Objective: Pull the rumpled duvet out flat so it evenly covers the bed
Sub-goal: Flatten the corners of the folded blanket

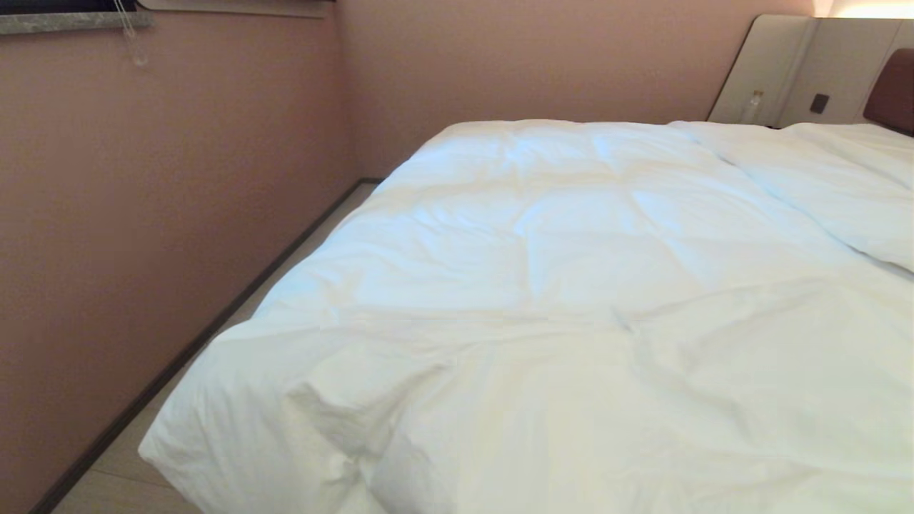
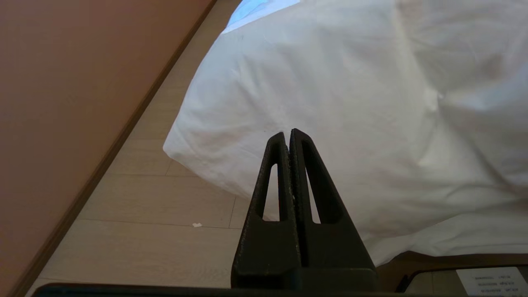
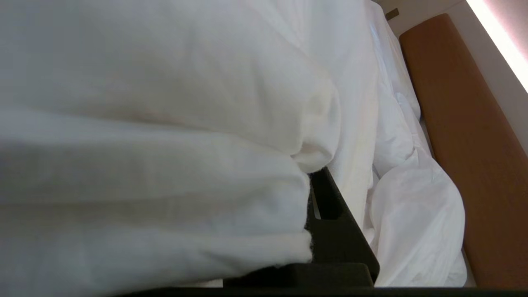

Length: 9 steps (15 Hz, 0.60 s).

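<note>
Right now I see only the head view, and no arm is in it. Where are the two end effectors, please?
Observer: The right end effector is shut on a fold of the duvet, which bunches over one finger.
Operator: And the left one?
Observer: The left end effector is shut and empty. It is above the floor and is not touching the duvet's hanging corner.
Operator: Does the right camera show the head of the bed?
Observer: Yes, the brown headboard runs along one side, with rumpled white cloth against it.
</note>
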Motion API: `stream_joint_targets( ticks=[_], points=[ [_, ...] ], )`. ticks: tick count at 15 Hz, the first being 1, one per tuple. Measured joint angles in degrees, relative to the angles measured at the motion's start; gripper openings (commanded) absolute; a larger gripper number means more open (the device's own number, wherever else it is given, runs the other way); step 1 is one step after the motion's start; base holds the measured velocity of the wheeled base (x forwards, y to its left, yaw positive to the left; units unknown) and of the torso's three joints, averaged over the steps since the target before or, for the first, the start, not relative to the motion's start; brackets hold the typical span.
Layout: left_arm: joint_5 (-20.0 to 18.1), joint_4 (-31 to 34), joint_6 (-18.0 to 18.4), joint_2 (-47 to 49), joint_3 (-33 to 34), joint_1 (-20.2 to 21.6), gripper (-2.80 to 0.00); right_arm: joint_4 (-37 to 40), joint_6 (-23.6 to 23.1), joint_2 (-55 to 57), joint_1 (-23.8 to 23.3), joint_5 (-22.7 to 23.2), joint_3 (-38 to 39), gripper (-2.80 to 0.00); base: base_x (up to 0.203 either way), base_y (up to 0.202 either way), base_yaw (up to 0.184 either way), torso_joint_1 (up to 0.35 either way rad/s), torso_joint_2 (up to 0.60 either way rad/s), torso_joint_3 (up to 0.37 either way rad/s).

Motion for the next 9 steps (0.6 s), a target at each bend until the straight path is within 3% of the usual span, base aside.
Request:
stream_joint_targets(
  ticks=[9],
  points=[
    [0.0,0.0,0.0,0.0,0.0,0.0,-2.80,0.4,-0.2,-0.5,-0.1,0.0,-5.2,-2.80,0.000,0.000,0.000,0.000,0.00,0.000]
  ],
)
